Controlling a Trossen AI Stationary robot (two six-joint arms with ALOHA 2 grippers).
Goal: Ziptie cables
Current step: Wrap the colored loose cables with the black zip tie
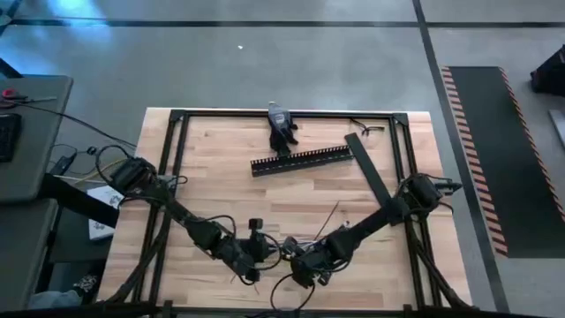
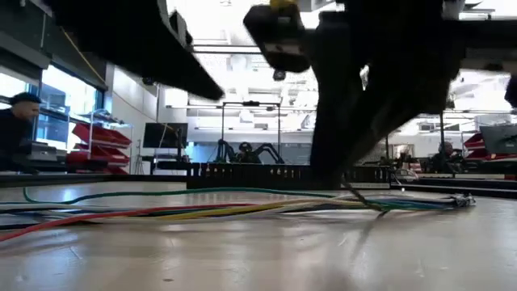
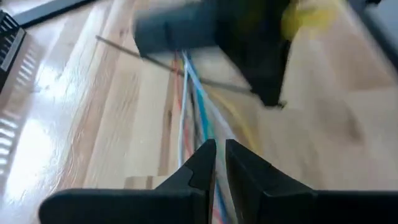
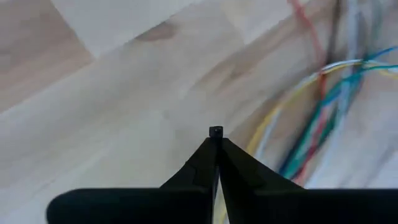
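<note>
The cables [image 1: 287, 250] are a loose bundle of thin blue, white, yellow, red and green wires [image 2: 202, 212] lying flat on the wooden table near its front edge. My left gripper [image 1: 258, 254] hovers low over one end of the bundle [image 3: 194, 99], its fingertips [image 3: 221, 148] almost together. My right gripper [image 1: 300, 263] faces it from the right, shut on a thin dark strip [image 3: 137, 51] that crosses over the wires. The wires [image 4: 323, 124] run past the right gripper's tips [image 4: 216, 142]. My left gripper stands right over the wires, and I cannot tell whether its tips touch them. My right gripper pinches the thin dark strip between its two fingertips; only a small black end [image 4: 216, 130] shows past the tips. The fingers come down slanting from the table's right, and the strip sticks out on both sides of them [image 3: 267, 98].
A long black comb-edged duct [image 1: 300, 161] and a flat black lid strip [image 1: 369, 172] lie on the far half of the table. A black tool [image 1: 281, 125] sits at the far edge. Bare wood lies between them and the grippers.
</note>
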